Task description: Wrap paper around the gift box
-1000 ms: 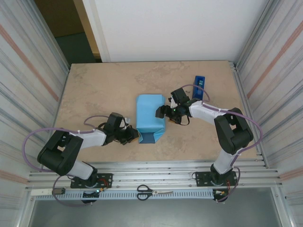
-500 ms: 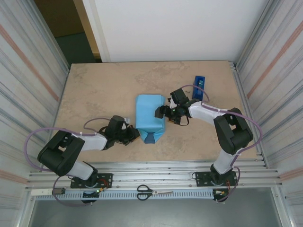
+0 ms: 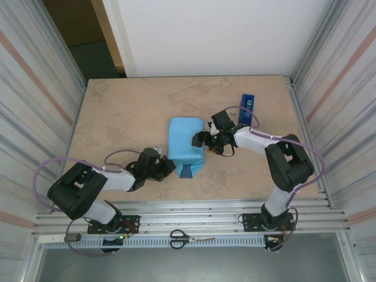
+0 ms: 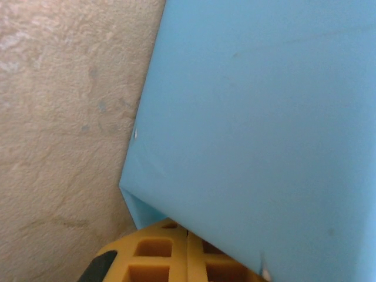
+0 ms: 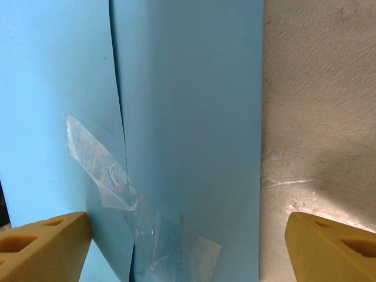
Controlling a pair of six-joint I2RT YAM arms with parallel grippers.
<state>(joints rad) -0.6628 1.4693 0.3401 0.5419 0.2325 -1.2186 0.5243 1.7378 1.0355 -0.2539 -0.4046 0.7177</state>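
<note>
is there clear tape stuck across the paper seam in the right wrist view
Yes, a crinkled strip of clear tape crosses the seam where the paper overlaps itself.

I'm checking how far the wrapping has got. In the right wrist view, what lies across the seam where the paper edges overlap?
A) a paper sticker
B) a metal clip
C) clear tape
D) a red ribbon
C: a crinkled strip of clear tape crosses the seam in the light blue paper.

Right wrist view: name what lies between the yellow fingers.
In the right wrist view: light blue paper, its seam crossed by clear tape, then bare table.
</note>
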